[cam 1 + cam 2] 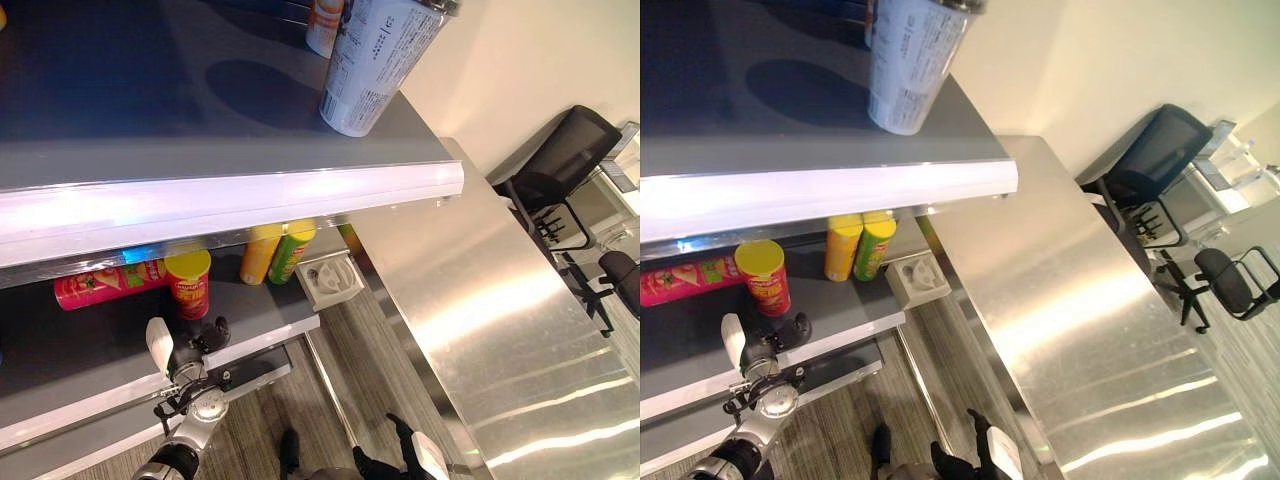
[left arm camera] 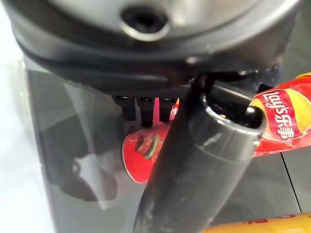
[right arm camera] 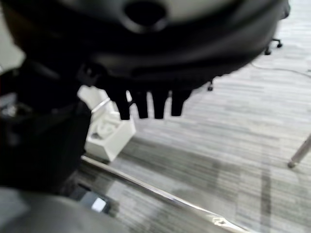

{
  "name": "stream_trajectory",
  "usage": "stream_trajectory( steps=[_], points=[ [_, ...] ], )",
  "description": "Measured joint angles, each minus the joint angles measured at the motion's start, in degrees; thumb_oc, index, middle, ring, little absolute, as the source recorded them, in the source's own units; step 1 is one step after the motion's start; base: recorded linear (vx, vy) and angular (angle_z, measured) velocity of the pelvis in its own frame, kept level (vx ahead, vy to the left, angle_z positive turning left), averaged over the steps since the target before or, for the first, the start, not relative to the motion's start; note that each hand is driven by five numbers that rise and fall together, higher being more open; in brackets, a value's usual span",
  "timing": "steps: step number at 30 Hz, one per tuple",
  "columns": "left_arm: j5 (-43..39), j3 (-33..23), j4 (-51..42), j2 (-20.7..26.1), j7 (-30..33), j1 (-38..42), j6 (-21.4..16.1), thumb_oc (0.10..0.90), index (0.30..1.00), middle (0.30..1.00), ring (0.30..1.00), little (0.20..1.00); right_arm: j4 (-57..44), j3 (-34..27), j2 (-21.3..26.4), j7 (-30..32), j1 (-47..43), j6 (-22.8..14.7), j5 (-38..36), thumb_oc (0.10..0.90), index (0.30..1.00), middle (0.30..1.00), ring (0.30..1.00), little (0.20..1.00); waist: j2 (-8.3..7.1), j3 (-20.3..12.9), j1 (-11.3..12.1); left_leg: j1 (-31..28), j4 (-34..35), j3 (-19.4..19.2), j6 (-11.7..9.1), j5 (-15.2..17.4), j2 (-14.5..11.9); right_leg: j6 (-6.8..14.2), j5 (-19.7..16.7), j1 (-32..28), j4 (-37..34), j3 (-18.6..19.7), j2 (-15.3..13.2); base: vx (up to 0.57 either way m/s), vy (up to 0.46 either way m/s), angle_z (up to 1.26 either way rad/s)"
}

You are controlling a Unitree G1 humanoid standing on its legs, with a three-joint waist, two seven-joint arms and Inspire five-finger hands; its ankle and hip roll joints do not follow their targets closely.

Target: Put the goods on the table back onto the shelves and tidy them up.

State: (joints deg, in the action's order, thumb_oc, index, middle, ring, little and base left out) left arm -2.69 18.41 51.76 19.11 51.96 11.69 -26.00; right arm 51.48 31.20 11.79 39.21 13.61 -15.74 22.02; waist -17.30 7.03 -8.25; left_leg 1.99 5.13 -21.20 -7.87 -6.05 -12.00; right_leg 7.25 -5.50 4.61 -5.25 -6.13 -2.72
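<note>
You have a brushed steel table [image 1: 500, 330], bright and streaked with glare. The shelves [image 1: 150, 90] are matt dark grey board with glossy white plastic front edges. On the top shelf, the white can [image 1: 375, 60] looks like printed paper with a dark lid. On the lower shelf, the red can [image 1: 190, 285] wears a smooth yellow plastic lid, and the other red can lies on its side. The floor [image 1: 300, 410] is grey wood-grain planks, matt. The far chair [image 1: 560, 160] has a black mesh back.
</note>
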Motion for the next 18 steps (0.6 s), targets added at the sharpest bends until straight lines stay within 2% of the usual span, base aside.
stream_trajectory(
  steps=[6,11,18],
  points=[
    [2.27,-2.24,3.48,-0.89,1.21,0.23,-0.34,0.8,0.9,0.9,0.9,0.9,0.29,-0.08,0.0,0.1,-0.03,-0.02,-0.42,0.8,0.9,0.9,0.9,0.9,0.85,0.01,0.02,-0.47,-0.01,0.61,0.01,-0.01,-0.1,0.14,0.14,-0.74,0.0,-0.43,0.07,0.01,-0.002,0.03],
    [2.13,-7.54,7.45,-0.63,4.22,0.14,-0.71,0.8,0.9,0.9,0.9,0.9,2.38,-0.11,-0.01,0.61,-0.26,-0.75,-0.86,0.8,0.9,0.9,0.9,0.9,1.95,-1.02,0.6,-0.58,0.0,1.42,-0.02,-0.02,-0.36,0.25,0.45,-1.36,-0.01,-1.3,0.27,0.01,-0.005,0.07],
    [0.53,-14.09,13.12,0.86,7.5,-0.7,0.22,0.8,0.9,0.9,0.9,0.9,4.56,0.36,-0.01,0.6,-0.06,-1.54,-0.95,0.8,0.9,0.9,0.9,0.9,2.02,-3.56,1.26,-0.55,0.0,1.51,-0.04,-0.05,-0.63,0.23,0.47,-1.38,-0.01,-1.48,0.52,0.0,-0.001,0.01]
  ],
)
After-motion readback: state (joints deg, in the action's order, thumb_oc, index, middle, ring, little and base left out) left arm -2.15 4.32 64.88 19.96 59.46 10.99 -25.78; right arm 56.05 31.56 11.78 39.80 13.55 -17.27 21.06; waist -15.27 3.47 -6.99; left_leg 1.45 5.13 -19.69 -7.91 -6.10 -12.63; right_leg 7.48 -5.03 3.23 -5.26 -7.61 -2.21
